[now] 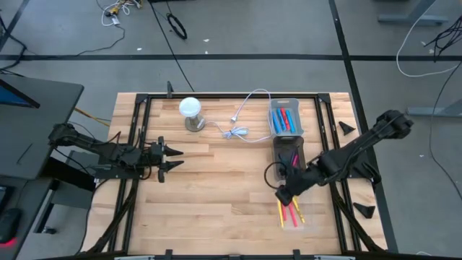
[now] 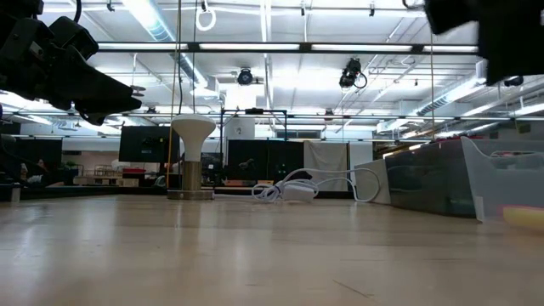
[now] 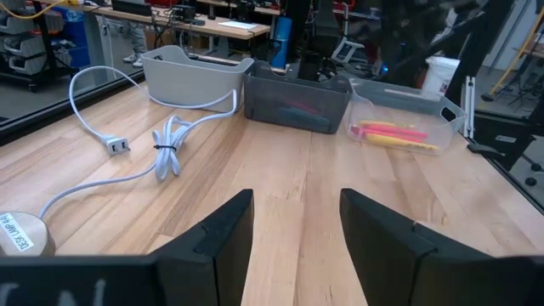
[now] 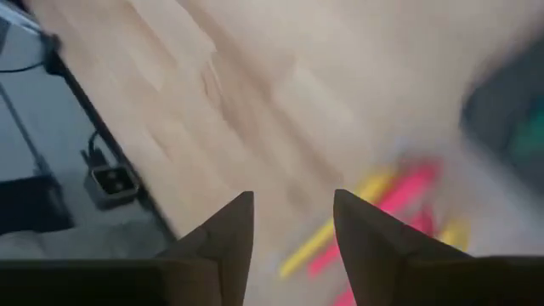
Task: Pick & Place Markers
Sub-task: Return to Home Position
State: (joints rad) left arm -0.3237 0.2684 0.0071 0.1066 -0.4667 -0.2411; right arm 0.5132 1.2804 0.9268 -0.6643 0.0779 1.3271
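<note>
High view alone reveals blue, red markers (image 1: pixel 286 120) inside grey bin (image 1: pixel 271 115); left wrist view shows only smooth wall. Right gripper (image 1: pixel 281 196), left gripper (image 1: pixel 177 158) released, empty.

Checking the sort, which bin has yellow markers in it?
The transparent bin, at the row's end by the right claw; grey bin and dark bin show none.

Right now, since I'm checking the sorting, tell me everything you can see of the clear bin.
The clear bin is a see-through plastic tub, rectangular with a lipped rim, upright on the wooden table's right side, beside the dark bin. Yellow and pink markers lie flat inside. The right pincer hangs open above it.
</note>
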